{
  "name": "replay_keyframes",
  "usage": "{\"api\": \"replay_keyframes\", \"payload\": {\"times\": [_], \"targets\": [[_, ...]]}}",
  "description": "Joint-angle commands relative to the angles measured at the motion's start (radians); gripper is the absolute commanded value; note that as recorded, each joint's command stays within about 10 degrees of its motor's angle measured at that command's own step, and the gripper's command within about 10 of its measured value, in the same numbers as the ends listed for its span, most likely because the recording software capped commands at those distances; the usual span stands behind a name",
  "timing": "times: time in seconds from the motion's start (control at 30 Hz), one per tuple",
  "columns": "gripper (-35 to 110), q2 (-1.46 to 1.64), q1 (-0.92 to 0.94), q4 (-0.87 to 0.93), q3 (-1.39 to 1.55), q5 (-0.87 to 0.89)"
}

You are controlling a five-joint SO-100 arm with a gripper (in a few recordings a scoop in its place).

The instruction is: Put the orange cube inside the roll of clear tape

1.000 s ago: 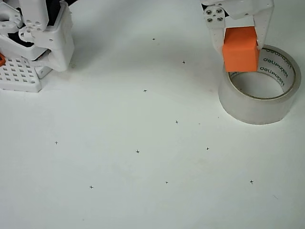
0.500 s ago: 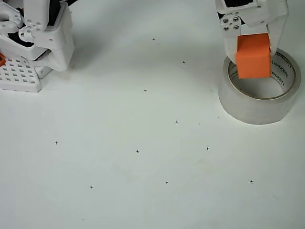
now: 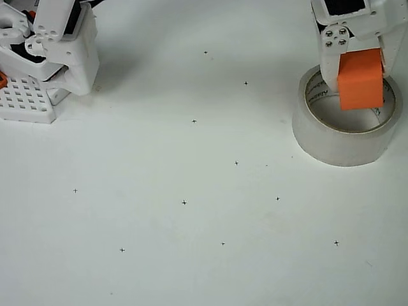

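Note:
In the overhead view my white gripper (image 3: 361,71) comes in from the top right and is shut on the orange cube (image 3: 361,80). The cube hangs over the far right part of the hole in the roll of clear tape (image 3: 344,141), which lies flat on the white table. Dark lettering shows on the roll's white inner core. The cube covers part of the far rim.
The arm's white base (image 3: 57,44) stands at the top left beside a white perforated block (image 3: 25,102) with a small orange piece. The white table (image 3: 191,223) carries small black cross marks.
The gripper has carried the orange cube to the right, from the roll's left rim to above its hole. The tape roll has stayed put.

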Motion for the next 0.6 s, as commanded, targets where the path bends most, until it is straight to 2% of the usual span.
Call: {"api": "replay_keyframes", "payload": {"times": [0.0,0.57], "targets": [[37,0.041,-0.017,0.015,-0.107,-0.021],[41,0.046,-0.012,0.120,-0.173,-0.025]]}}
